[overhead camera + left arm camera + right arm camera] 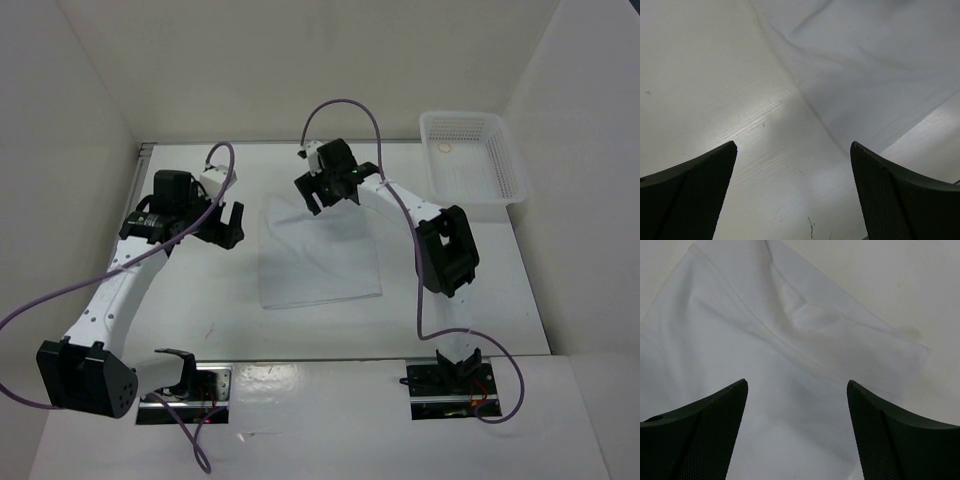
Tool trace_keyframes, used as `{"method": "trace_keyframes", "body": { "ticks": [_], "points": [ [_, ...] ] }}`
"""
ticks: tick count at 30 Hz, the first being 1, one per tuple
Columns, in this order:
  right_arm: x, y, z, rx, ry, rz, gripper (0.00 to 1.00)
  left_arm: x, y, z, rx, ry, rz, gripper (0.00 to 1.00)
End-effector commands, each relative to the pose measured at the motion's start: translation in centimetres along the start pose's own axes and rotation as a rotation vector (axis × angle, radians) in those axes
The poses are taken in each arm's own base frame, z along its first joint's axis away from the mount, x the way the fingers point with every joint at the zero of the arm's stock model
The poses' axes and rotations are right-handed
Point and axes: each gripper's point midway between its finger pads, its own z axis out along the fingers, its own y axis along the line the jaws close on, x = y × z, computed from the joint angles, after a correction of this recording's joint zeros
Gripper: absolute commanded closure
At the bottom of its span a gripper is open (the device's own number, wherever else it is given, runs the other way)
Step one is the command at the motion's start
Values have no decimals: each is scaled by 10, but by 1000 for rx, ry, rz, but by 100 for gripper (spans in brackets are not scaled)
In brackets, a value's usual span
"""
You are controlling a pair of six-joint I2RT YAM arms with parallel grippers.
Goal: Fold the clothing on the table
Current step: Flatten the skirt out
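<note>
Your left claw (pixel 228 222) and right claw (pixel 318 192) stand wide open, empty, near the clothing (pixel 320 262). Pinch only one layer and the fold may drag crooked.

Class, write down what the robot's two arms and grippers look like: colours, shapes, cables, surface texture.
Both arms are alike: the left arm and right arm have slim white links joined by chunky black joint housings. A thin purple cable loops loosely along each. The left gripper and right gripper are black; their fingers are dark, tapering wedges with a fine mesh-like texture.
</note>
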Motion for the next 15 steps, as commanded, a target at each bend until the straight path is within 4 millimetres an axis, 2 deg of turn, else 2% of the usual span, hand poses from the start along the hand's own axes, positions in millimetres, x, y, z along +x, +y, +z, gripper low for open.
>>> {"method": "trace_keyframes", "body": {
  "ticks": [1,5,6,10,13,14,15],
  "points": [
    [14,18,1,-15,69,-16,16,-13,2,-16,-18,-81,16,0],
    [24,24,4,-52,110,-22,16,-11,4,-14,-26,-71,13,0],
    [34,22,6,-38,135,-22,16,-11,4,-14,-26,-71,13,0],
    [21,10,12,31,104,-1,16,-13,7,-14,-39,-77,15,0],
    [0,9,21,35,72,15,16,-11,9,-11,-47,-65,2,0],
    [-12,9,21,37,49,31,16,-13,9,-11,-49,-74,5,0],
    [-5,7,32,48,73,48,16,-13,9,-11,-49,-74,5,0]
  ]
}}
